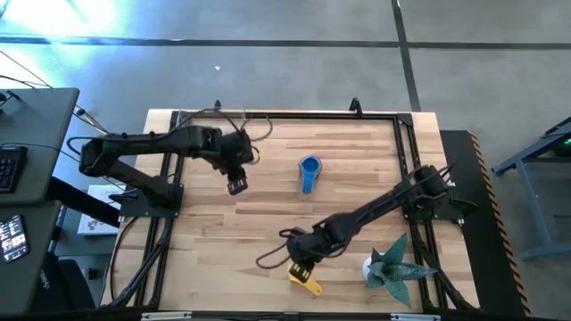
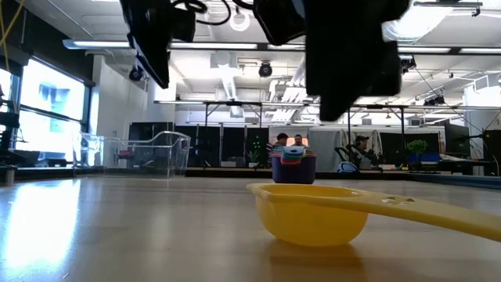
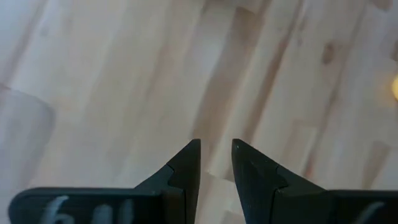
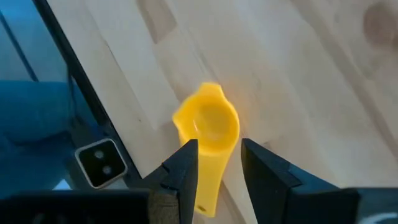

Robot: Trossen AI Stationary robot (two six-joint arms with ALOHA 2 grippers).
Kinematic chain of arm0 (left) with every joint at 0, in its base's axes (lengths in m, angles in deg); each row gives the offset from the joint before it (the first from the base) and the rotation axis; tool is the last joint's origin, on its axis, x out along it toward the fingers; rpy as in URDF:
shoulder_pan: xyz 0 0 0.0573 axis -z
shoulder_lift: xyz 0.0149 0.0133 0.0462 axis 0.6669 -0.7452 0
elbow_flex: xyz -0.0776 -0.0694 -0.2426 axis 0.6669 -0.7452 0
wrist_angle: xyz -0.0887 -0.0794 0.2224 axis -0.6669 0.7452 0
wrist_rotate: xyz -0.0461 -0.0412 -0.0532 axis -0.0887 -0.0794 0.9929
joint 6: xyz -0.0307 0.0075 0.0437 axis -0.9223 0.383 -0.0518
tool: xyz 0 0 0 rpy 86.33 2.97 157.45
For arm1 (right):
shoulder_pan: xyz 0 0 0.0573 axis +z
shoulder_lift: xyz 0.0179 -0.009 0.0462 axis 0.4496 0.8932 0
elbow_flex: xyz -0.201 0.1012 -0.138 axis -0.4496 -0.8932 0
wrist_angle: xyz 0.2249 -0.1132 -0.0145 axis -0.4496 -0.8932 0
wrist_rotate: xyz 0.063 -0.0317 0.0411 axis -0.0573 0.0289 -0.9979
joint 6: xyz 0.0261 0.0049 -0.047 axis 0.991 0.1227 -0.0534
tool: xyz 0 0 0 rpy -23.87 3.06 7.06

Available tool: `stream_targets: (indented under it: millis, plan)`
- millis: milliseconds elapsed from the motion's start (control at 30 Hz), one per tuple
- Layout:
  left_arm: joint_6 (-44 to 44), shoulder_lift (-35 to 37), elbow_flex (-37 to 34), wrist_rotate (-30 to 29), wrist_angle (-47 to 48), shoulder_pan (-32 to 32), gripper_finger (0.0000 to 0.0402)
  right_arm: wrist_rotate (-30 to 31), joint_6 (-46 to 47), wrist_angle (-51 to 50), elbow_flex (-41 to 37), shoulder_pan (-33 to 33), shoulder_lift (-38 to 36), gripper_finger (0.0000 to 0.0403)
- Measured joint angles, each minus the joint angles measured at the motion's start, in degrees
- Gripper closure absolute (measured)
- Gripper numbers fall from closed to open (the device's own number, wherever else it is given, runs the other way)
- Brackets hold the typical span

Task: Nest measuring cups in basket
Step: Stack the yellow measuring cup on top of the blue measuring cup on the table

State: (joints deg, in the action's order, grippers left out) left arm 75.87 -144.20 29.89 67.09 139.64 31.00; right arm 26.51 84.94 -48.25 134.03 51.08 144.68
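A yellow measuring cup (image 1: 304, 280) lies upright on the table near its near edge, handle toward the near-right (image 2: 313, 211) (image 4: 208, 127). My right gripper (image 1: 300, 259) (image 4: 219, 149) hovers open just above it, with its fingers on either side of the handle and touching nothing. Several other cups sit nested in a stack (image 1: 310, 169) (image 2: 293, 166) at mid-table, purple at the bottom. My left gripper (image 1: 236, 185) (image 3: 216, 148) hangs narrowly open over bare wood, left of the stack. The clear basket (image 2: 156, 153) stands at the far left of the table.
A teal spiky plant figure (image 1: 393, 267) stands near the table's near-right corner, right of the yellow cup. A black frame (image 1: 406, 143) runs around the tabletop. Bare wood lies between the stack and the yellow cup. People sit in the room behind (image 2: 360, 145).
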Motion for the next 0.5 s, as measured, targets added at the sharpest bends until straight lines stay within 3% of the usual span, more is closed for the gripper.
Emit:
stream_targets:
  millis: [500]
  plan:
    - [-14.2, -0.1, 0.0, -2.1, 0.5, 16.9, 0.0322, 2.9, 0.0, 0.8, 0.0, 1.7, 4.9, 0.0288]
